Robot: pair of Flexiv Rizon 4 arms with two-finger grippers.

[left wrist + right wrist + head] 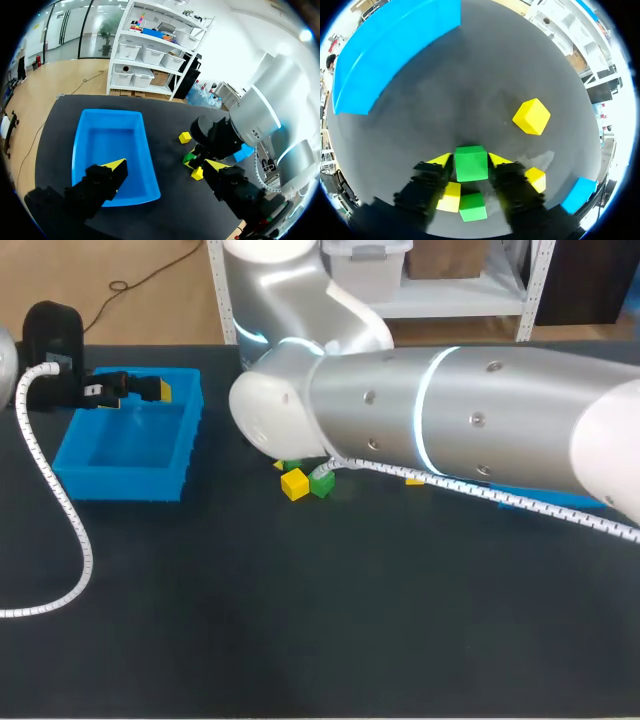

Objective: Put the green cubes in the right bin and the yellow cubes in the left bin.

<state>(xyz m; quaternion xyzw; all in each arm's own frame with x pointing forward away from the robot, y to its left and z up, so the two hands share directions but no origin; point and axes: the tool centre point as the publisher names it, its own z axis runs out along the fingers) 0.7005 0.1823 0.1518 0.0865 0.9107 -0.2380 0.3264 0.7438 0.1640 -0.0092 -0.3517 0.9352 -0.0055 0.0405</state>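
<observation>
Risk: green cube is pinched only at the tips of my right gripper, which is clamped on two sides. It could slip on the carry to the right bin. Right arm: stretched low across mid-table. Left gripper: spread, empty, above the left bin

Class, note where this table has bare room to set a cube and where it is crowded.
Bare: the table strip on the robot's side of the left bin and the cubes, and the gap between bin and cubes. The bin's floor is empty, under the open left pincer. Crowded: around the cubes, where the right pincer grips a green cube.
</observation>
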